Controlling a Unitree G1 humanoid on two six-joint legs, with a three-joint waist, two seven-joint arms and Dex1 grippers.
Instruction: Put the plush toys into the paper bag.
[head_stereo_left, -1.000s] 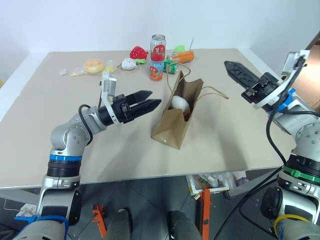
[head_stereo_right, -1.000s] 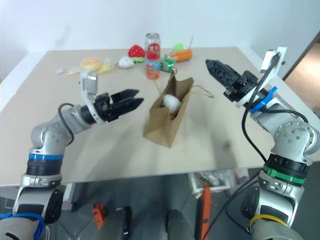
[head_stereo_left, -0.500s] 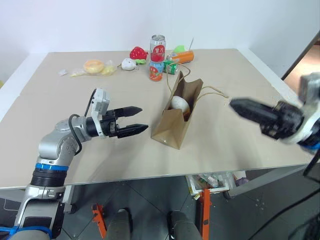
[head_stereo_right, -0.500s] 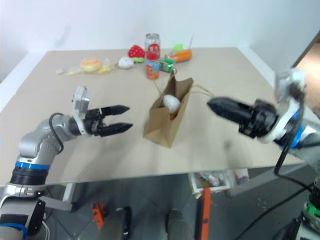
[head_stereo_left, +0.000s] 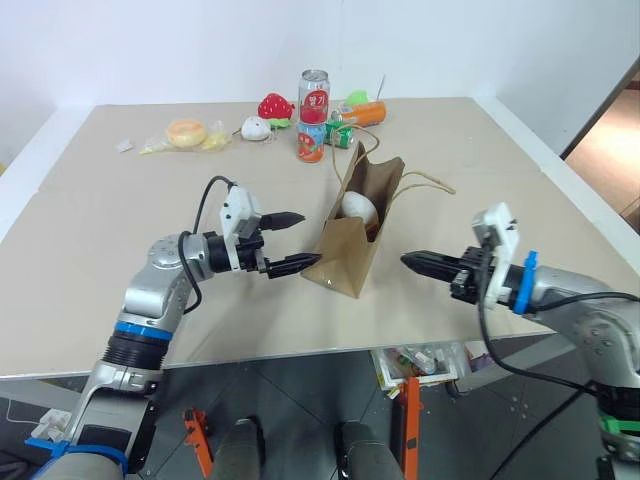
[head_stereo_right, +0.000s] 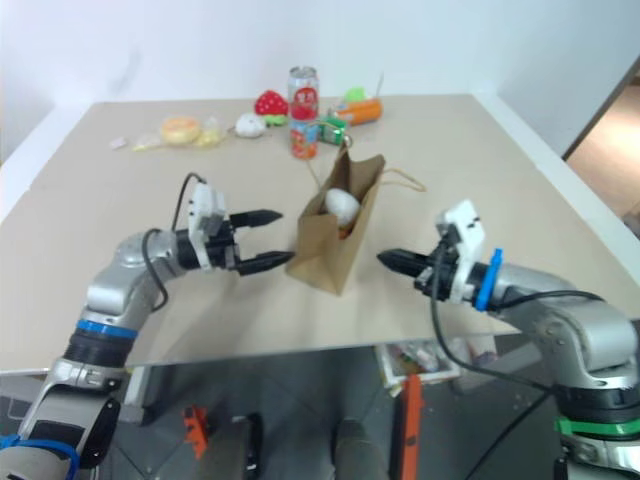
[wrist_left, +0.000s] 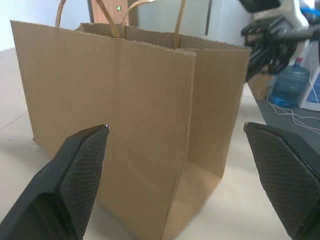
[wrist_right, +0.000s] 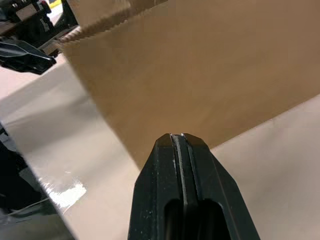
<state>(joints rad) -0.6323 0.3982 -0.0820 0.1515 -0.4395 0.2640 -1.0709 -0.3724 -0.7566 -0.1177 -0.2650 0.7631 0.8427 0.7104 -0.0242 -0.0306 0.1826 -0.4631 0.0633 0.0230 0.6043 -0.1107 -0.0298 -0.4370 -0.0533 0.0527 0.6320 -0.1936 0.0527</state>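
Your left gripper (head_stereo_left: 289, 241) sat wide open, empty, pointing at the paper bag (head_stereo_left: 356, 235) from its left side, tips just short of the paper. In the left wrist view the 2 fingers (wrist_left: 75, 175) straddled the bag's near corner without touching it.

Your right gripper (head_stereo_left: 412, 262) was pinched fully shut on nothing, aimed at the bag from the opposite side, near but apart. So you had the bag between both grippers, standing upright on the table (head_stereo_left: 100, 250), mouth open, cord handles flopped toward the right gripper.

Inside the bag you had the egg-shaped plush (head_stereo_left: 358, 208), white showing, with something brownish under it; can't tell what.

Far beyond both grippers, at the table's back edge: red strawberry toy (head_stereo_left: 277, 105), small white round toy (head_stereo_left: 256, 127), some drink cans (head_stereo_left: 314, 100).
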